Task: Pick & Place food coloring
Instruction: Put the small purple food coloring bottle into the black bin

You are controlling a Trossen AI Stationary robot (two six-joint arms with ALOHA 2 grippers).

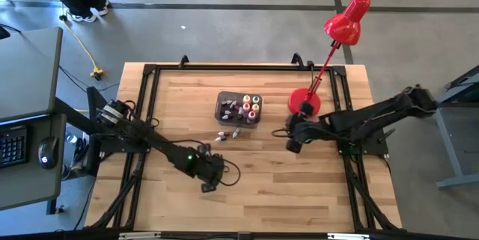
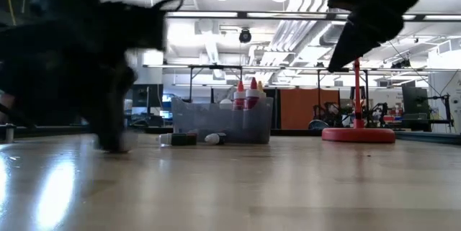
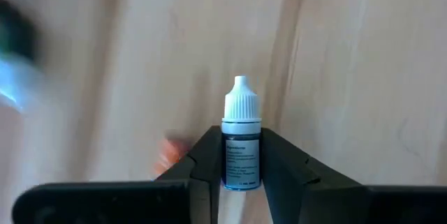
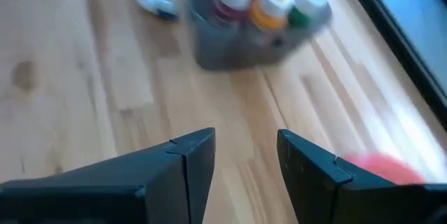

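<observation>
Spanning the scene, a wooden table (image 1: 254,195) carries all items. Red desk lamp (image 1: 340,31), base near the far right edge. Dark grey bin (image 1: 228,110), centre-far, holding upright food coloring bottles (image 1: 250,106); a few loose vials (image 1: 228,133) lie just beside its near wall. Right gripper (image 4: 246,155), raised beside the lamp base, fingers parted, empty. Left gripper (image 3: 240,175), low over the near table, clamped on one white-capped bottle (image 3: 242,137).
</observation>
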